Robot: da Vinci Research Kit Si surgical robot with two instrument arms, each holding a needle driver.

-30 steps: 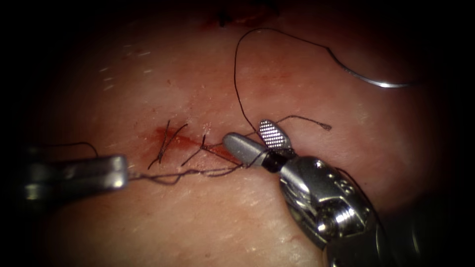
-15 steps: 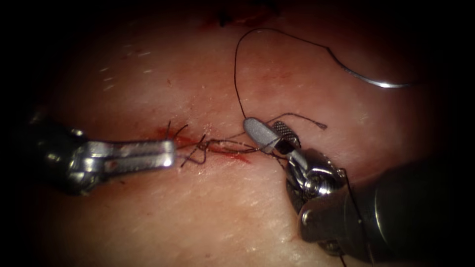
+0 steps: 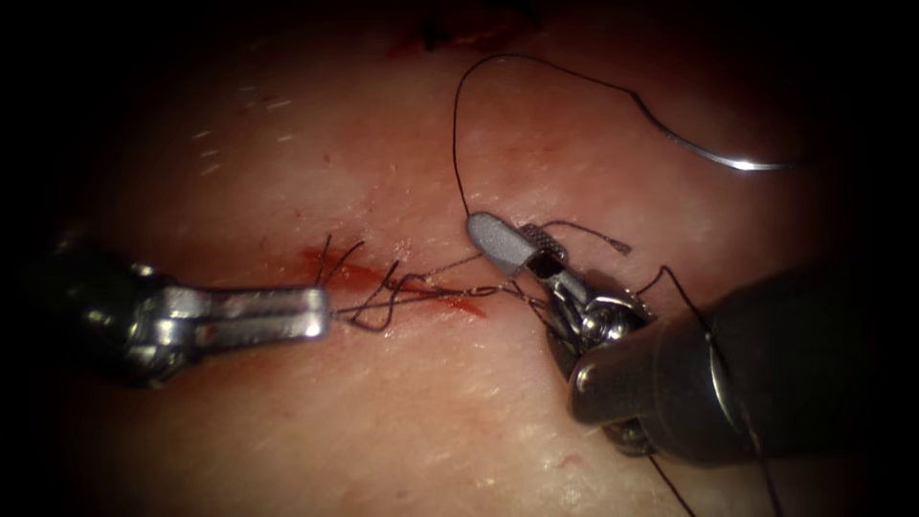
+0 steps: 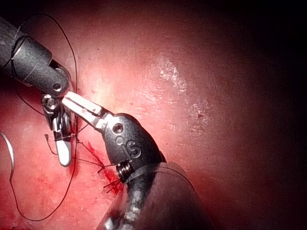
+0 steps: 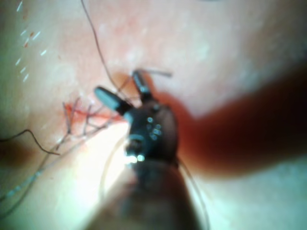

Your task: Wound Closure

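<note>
While needle (image 3: 728, 158) lies free (long axis left-right), left tool (image 3: 321, 314) grips thread (image 3: 421, 297); right tool (image 3: 522, 244) open.

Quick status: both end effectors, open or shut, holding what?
Left tool: shut on the thread at the cut.
Right tool: open, holding nothing.
Needle: lying free on the tissue.
</note>
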